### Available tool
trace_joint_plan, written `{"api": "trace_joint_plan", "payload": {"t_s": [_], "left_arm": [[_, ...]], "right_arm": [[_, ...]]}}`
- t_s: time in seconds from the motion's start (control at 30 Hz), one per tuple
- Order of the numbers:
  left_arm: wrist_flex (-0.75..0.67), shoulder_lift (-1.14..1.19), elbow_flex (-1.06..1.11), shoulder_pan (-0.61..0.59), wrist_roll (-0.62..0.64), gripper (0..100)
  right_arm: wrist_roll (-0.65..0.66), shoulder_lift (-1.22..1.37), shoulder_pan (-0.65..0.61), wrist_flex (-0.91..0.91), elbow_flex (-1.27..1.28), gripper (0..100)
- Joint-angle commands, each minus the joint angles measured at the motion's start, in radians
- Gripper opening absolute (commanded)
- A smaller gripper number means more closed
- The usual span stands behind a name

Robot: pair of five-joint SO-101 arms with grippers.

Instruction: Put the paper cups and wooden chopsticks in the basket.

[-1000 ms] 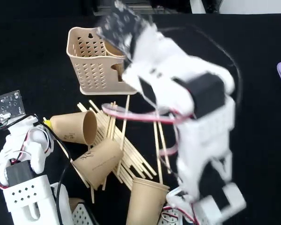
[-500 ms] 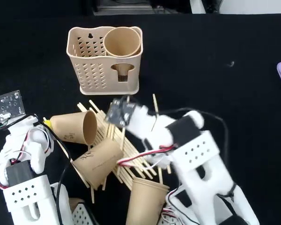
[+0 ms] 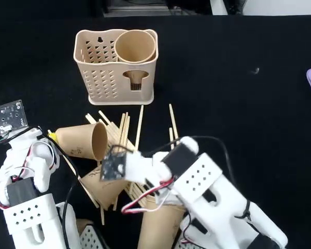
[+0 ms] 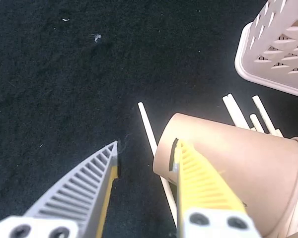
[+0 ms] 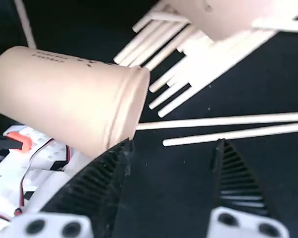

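Five paper cups [image 3: 136,46], one basket [image 3: 104,78], wooden chopsticks [image 3: 125,129] too many to count.

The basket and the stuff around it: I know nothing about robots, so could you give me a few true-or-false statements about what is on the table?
1. One cup stands inside the basket. True.
2. The basket has tipped onto its side. False: it stands upright.
3. All the chopsticks are in the basket. False: they lie scattered on the table in front of it.
4. The left gripper is shut on a cup. False: it is open, with a lying cup next to its yellow finger.
5. The right gripper is open and holds nothing. True.
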Motion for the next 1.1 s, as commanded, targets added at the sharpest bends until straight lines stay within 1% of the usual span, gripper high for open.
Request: {"api": "trace_joint_plan", "payload": {"t_s": [0.0, 0.13, 0.23, 0.33, 0.4, 0.53, 0.7, 0.77, 0.9, 0.97, 1.0, 1.07], "left_arm": [[-0.02, -0.012, -0.008, 0.002, 0.0, 19], [-0.021, -0.012, -0.008, -0.001, 0.002, 19], [-0.023, -0.012, -0.016, -0.038, 0.006, 19], [-0.055, -0.012, -0.012, -0.088, 0.014, 19], [-0.066, -0.012, -0.012, -0.107, 0.052, 19], [-0.069, -0.012, -0.012, -0.113, 0.066, 19], [-0.069, -0.012, -0.012, -0.114, 0.068, 19], [-0.069, -0.012, -0.012, -0.114, 0.068, 19], [-0.071, -0.012, -0.012, -0.114, 0.069, 19], [-0.071, -0.012, -0.012, -0.114, 0.069, 19], [-0.071, -0.012, -0.012, -0.114, 0.069, 19], [-0.071, -0.012, -0.012, -0.114, 0.069, 19]], "right_arm": [[0.012, -0.025, -0.077, 0.031, 0.005, 26.1], [0.011, -0.025, -0.141, 0.031, 0.031, 26.0], [0.006, -0.025, -0.146, 0.031, 0.031, 26.0], [0.005, -0.025, -0.146, 0.029, 0.035, 26.0], [0.005, -0.025, -0.149, 0.028, 0.053, 26.0], [0.011, -0.027, -0.146, 0.008, 0.107, 26.0], [0.011, -0.027, -0.146, 0.005, 0.111, 25.5], [0.011, -0.027, -0.149, 0.005, 0.111, 20.4], [0.009, -0.027, -0.146, 0.006, 0.107, 0.4], [0.009, -0.027, -0.144, 0.014, 0.105, 2.5], [0.009, -0.027, -0.144, 0.015, 0.099, 0.8], [0.009, -0.027, -0.144, 0.031, 0.068, 1.1]]}}
